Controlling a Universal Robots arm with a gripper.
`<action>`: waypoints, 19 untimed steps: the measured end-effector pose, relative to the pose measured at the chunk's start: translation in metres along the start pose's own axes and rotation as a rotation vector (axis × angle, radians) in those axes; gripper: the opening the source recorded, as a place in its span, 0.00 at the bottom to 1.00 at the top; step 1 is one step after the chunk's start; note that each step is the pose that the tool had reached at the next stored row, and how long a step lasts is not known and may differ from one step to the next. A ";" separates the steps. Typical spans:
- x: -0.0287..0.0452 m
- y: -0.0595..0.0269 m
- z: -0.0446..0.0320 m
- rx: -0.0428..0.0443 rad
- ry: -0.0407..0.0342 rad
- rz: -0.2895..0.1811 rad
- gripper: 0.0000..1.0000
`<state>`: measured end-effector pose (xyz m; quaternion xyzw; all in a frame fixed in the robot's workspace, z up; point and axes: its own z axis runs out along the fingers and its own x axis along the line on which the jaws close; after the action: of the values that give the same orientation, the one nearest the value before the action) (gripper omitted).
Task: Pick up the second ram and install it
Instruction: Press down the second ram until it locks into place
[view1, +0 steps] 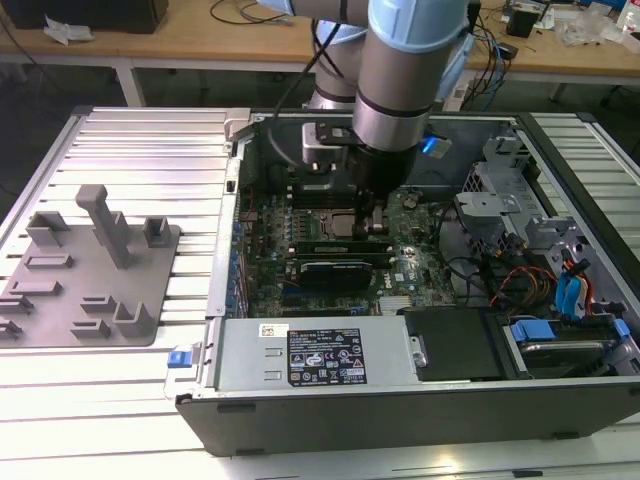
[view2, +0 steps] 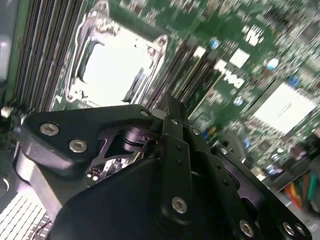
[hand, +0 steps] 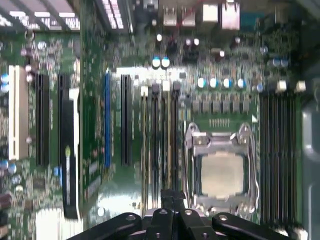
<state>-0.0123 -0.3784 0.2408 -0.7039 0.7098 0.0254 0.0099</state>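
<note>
My gripper (view1: 375, 222) reaches down into the open computer case, with its tips at the black memory slots (hand: 160, 140) beside the processor socket (hand: 220, 172). In both wrist views the fingers (view2: 175, 120) are pressed together with no gap between them. A thin green strip stands on edge in the slot row just past the fingertips. It looks like the second ram (view2: 205, 80). The fingers do not pinch it; whether they rest on it is hidden. The grey moulded tray (view1: 90, 275) at the exterior view's left holds no stick.
The case wall (view1: 225, 230) and the power supply box (view1: 310, 355) border the motherboard. A black card (view1: 335, 272) lies just in front of the gripper. Drive cages, blue latches and loose cables (view1: 560, 290) crowd the exterior view's right. More slots (hand: 280, 150) flank the socket.
</note>
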 end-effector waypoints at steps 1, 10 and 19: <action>0.0000 0.0039 0.0002 0.0001 -0.0002 0.000 0.08; 0.0002 0.0427 0.0021 0.0001 -0.0001 0.001 0.08; -0.0002 0.0460 0.0077 0.0001 -0.0002 0.001 0.08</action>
<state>-0.0584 -0.3775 0.2341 -0.7036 0.7101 0.0255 0.0100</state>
